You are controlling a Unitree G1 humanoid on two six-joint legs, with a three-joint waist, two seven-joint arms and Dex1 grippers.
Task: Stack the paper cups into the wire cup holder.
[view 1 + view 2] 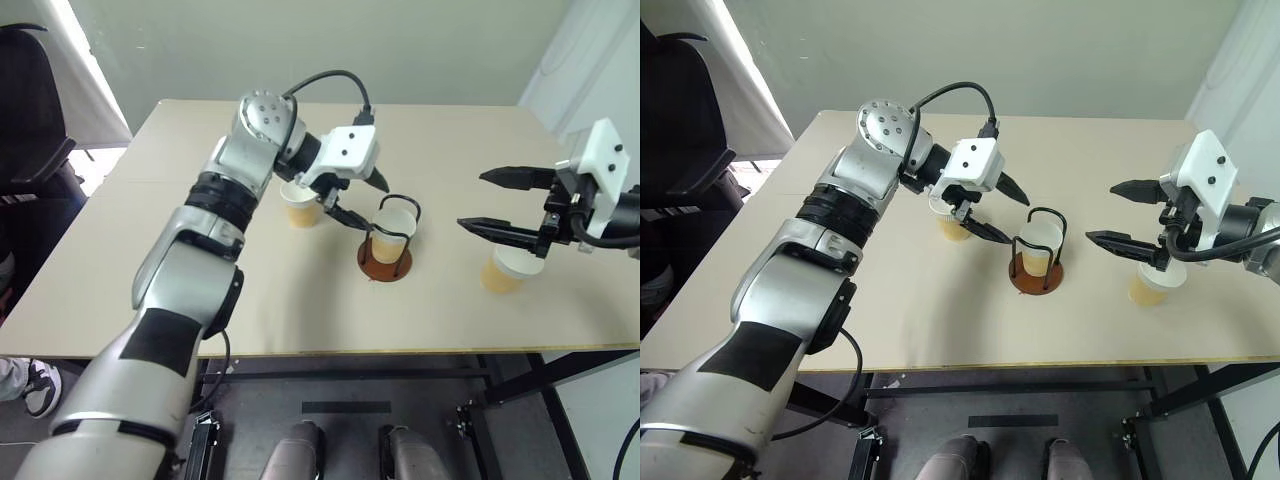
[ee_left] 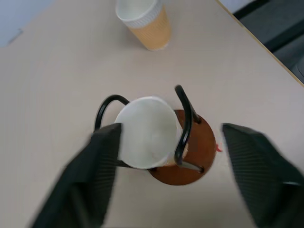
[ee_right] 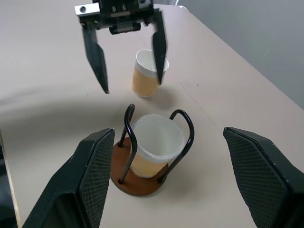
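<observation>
Cup one seated in wire cup holder; left pincer apart beside it. Right pincer apart above right cup. Next: descend, clamp.

No legible text, labels, brand marks, numbers or signs on any surface in any of the four views.

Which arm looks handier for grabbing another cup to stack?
Probably the right: the open right gripper hangs just above a loose cup. The left gripper, also open, sits between the other cup and the holder.
</observation>
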